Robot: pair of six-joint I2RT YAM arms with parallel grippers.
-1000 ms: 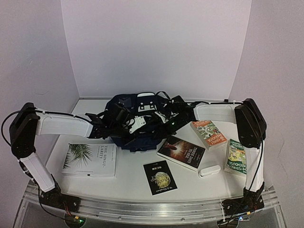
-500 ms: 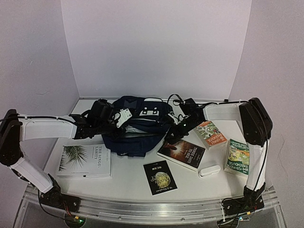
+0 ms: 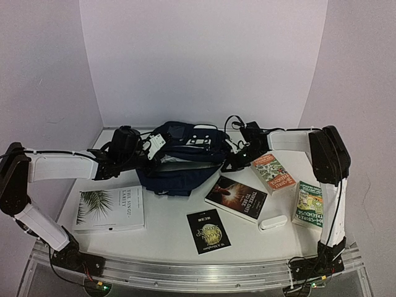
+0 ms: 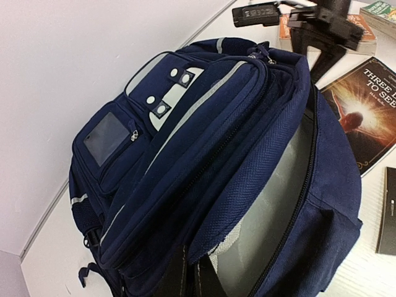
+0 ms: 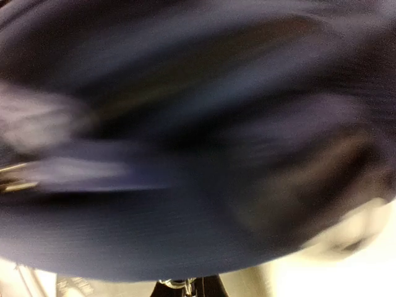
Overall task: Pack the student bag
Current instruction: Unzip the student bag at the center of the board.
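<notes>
The student bag (image 3: pixel 182 176) sits at the centre of the top view, towards the back of the white desk (image 3: pixel 164 241), between the two arms. It is a large navy fabric backpack. In the left wrist view the bag (image 4: pixel 247 185) fills most of the frame and lies tilted, its front pocket to the upper left. That pocket carries a white patch with dark studs (image 4: pixel 168 94), a small grey square label (image 4: pixel 106 137) and a thin pale stripe (image 4: pixel 185 117) running across it. The main compartment gapes along its zip, showing a pale grey lining (image 4: pixel 278 204).

The left claw (image 3: pixel 148 153) reaches in from the left of the top view. At the bottom of its own view, the claw (image 4: pixel 189 278) is clenched on the bag's fabric edge. The right claw (image 3: pixel 234 162) meets the bag's right side and is clenched too. Its own view is a blur of navy cloth (image 5: pixel 185 235), so what it pinches cannot be told.

In the lower half of the top view lie a white palm-leaf book (image 3: pixel 111 207), a dark book (image 3: pixel 236 197), a small black booklet (image 3: pixel 208 231), a white case (image 3: pixel 272 221) and two colourful paperbacks (image 3: pixel 272 173) (image 3: pixel 307 203).
</notes>
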